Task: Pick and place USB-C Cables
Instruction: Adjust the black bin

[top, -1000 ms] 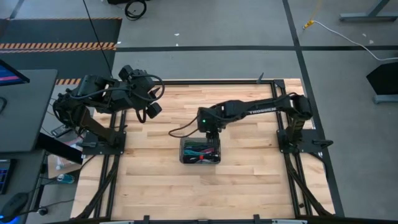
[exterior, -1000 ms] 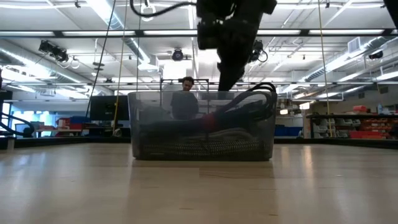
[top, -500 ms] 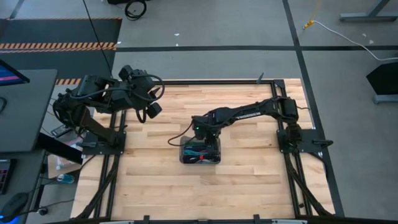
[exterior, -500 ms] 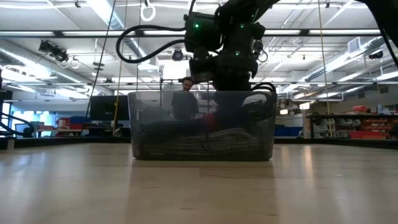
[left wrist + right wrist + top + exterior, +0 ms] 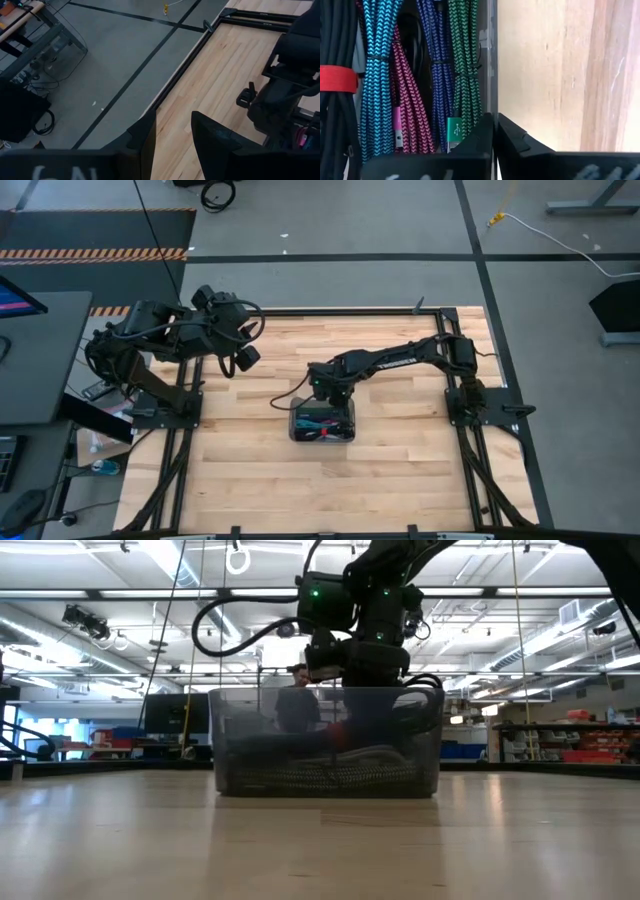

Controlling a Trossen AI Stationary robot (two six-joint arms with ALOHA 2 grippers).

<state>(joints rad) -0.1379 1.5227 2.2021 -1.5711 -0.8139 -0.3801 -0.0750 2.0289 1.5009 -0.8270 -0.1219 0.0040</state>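
One clear tray (image 5: 322, 423) on wood table (image 5: 400, 460); right pincer (image 5: 495, 131) closed on the tray's rim; left pincer (image 5: 173, 131) open.

high view looks straight down, low view level across the table (image 5: 320, 840); both share the tray (image 5: 296, 430).

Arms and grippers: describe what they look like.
Both arms are dark, jointed and near black. The right arm carries white lettering along one link, a green light near its wrist and a looping black cable. The right gripper and left gripper have flat, angular black fingers.
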